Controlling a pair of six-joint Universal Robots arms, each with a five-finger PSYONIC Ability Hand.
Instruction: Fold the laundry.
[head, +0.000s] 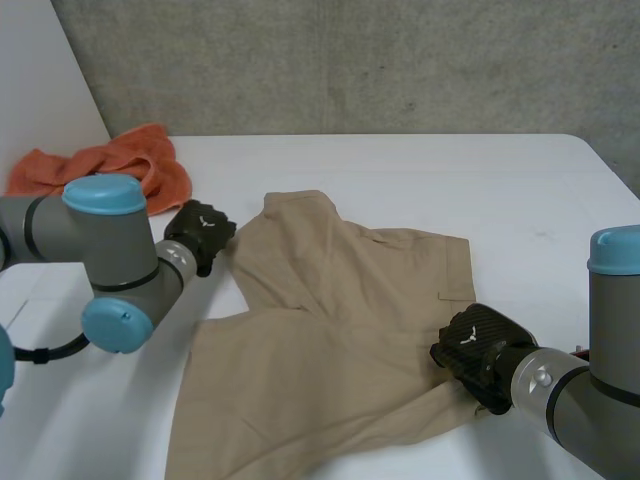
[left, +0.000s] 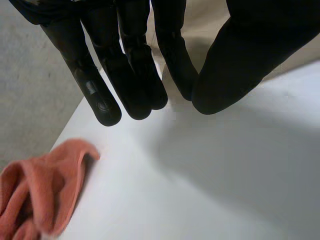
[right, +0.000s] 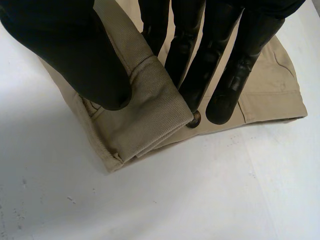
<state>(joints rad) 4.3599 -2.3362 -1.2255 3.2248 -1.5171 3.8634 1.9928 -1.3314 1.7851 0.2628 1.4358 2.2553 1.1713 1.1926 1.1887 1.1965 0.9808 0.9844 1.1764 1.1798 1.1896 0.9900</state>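
While khaki garment (head: 330, 330) lies rumpled, half-spread; right robot hand (head: 478, 352) pinches waistband (right: 152, 100); left robot hand (head: 200, 232) pinches garment's edge

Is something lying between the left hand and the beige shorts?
Nothing visible does. The left hand is pinching the edge of the shorts; the orange towel lies off to the side.

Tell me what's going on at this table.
The robot is working on a tan garment spread on the white table. Its right hand pinches the garment's waistband between thumb and fingers. Its left hand pinches the garment's opposite edge. An orange cloth lies crumpled near the left hand, untouched.
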